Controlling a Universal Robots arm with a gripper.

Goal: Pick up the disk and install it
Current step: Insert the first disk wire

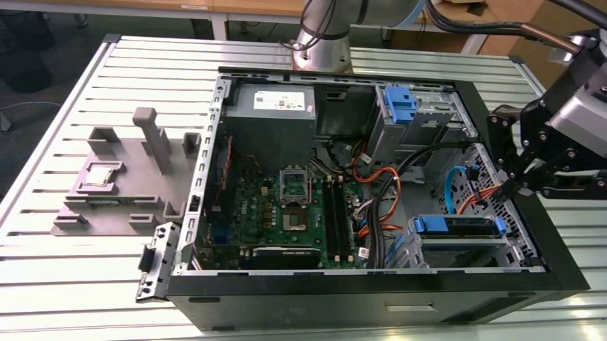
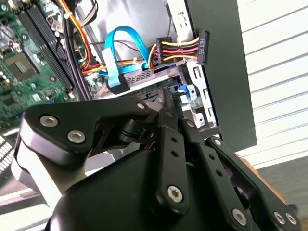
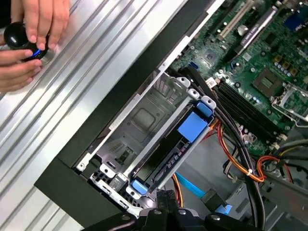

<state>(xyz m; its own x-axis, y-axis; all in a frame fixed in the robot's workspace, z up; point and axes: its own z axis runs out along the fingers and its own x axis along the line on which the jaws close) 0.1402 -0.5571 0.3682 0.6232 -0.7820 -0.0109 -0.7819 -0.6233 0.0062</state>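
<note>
Right up close, the gripper (image 2: pixel 168 98) hangs over the case (image 1: pixel 379 298) wall on the exterior view's right, fingers looking pressed together with nothing between them. Just below its tip sits the cage (image 3: pixel 144 120) in the case's corner, and there is the disk (image 3: pixel 166 159), lying in the cage slot, blue carrier ends showing at both ends of its dark edge. The gripper is clear of the disk, not touching it.

Beside the cage, a blue ribbon (image 2: pixel 118 53) and orange and yellow cables (image 1: pixel 379 192) loop across the case floor. Beyond them, the motherboard (image 1: pixel 284 206) lies flat in the middle of the case. At the far end, a grey box (image 1: pixel 275 103) and a second cage with a blue tab (image 1: pixel 403 106) sit side by side.

Outside the case, on the slatted table (image 1: pixel 76 284), a grey fixture (image 1: pixel 124 185) stands near the case's side. In the first wrist view, a person's hands (image 3: pixel 33 29) hold a small black knob (image 3: pixel 19 34) over the table.
</note>
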